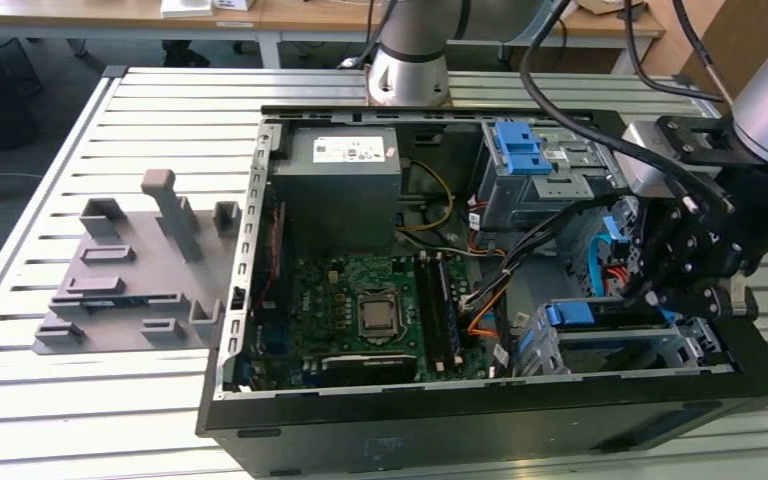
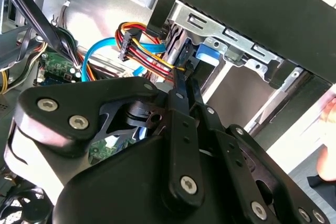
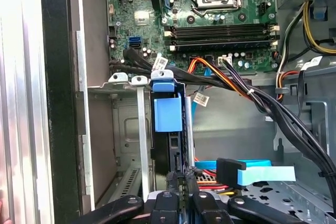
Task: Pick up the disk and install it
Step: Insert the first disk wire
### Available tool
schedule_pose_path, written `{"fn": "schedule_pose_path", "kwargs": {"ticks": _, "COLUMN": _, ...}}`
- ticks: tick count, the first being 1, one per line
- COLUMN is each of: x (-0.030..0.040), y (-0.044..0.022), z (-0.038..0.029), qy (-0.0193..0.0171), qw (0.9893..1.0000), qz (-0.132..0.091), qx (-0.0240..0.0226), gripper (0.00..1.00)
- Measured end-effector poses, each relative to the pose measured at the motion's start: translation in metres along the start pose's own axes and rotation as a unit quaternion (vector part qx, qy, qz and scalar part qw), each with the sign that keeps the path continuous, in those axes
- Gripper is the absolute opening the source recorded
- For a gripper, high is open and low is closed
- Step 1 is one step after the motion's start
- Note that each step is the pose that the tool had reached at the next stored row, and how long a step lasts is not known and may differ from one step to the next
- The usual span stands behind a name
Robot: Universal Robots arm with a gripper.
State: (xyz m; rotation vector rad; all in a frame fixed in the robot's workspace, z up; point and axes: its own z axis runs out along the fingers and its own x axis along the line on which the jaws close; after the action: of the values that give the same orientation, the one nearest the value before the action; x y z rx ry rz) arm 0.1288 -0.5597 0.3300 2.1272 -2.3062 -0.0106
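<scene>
The black gripper (image 3: 181,195) hangs at the grey metal drive cage (image 1: 624,345) — fingers clenched on nothing at the end of the blue-bracketed silver disk (image 3: 168,114), standing upright in that bay.

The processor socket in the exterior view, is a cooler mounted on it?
No, the processor socket sits bare on the motherboard, its metal top exposed.

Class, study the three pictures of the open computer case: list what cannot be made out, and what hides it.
- Disk: first wrist view shows one thin edge in the drive cage; its label is hidden.
- Claw: fingertips cut by the first wrist view's edge.
- Claw's grip, exterior view: the claw's own black body blocks it.
- Person's hand: blurred, cut off, second wrist view.
</scene>
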Motion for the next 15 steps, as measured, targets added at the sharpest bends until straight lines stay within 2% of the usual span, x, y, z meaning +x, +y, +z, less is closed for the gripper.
{"fn": "schedule_pose_path", "kwargs": {"ticks": 7, "x": 0.0, "y": 0.0, "z": 0.0003, "qy": 0.0, "qw": 1.0, "qz": 0.0, "qx": -0.0004, "gripper": 0.17}}
{"fn": "schedule_pose_path", "kwargs": {"ticks": 10, "x": 0.0, "y": 0.0, "z": -0.0044, "qy": 0.0001, "qw": 1.0, "qz": 0.0, "qx": -0.0004, "gripper": 0.18}}
{"fn": "schedule_pose_path", "kwargs": {"ticks": 11, "x": 0.0, "y": 0.0, "z": -0.0065, "qy": 0.0, "qw": 1.0, "qz": 0.0, "qx": -0.0004, "gripper": 0.24}}
{"fn": "schedule_pose_path", "kwargs": {"ticks": 13, "x": 0.0, "y": 0.0001, "z": -0.0105, "qy": 0.0001, "qw": 1.0, "qz": 0.0, "qx": -0.0004, "gripper": 0.24}}
{"fn": "schedule_pose_path", "kwargs": {"ticks": 15, "x": 0.0, "y": 0.0001, "z": -0.0111, "qy": -0.0001, "qw": 1.0, "qz": 0.0, "qx": -0.0004, "gripper": 0.24}}
